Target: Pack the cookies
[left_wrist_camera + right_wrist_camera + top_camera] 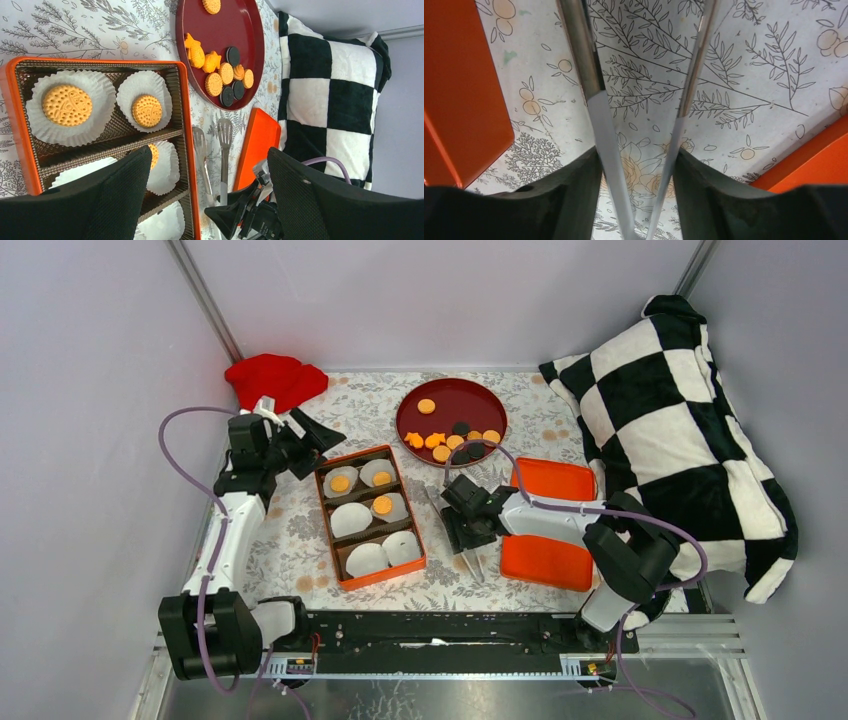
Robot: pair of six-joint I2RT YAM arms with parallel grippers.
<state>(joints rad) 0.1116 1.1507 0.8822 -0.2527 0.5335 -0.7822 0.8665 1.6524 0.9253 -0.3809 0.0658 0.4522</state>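
Right gripper (636,170) clasps tongs (596,115) to lift cookies (214,84); left gripper (209,152) wide, waiting far-left of box (184,100).

the table (290,540) is covered with a floral print. a round dark red tray (480,395) is set at the far side, and a red cloth (275,378) at the far left corner. an orange compartment box (385,575) is placed left of centre, with metal tongs (470,562) seen just beside it. an orange lid (560,480) is found to the right. a checkered pillow (680,440) is laid along the right edge.
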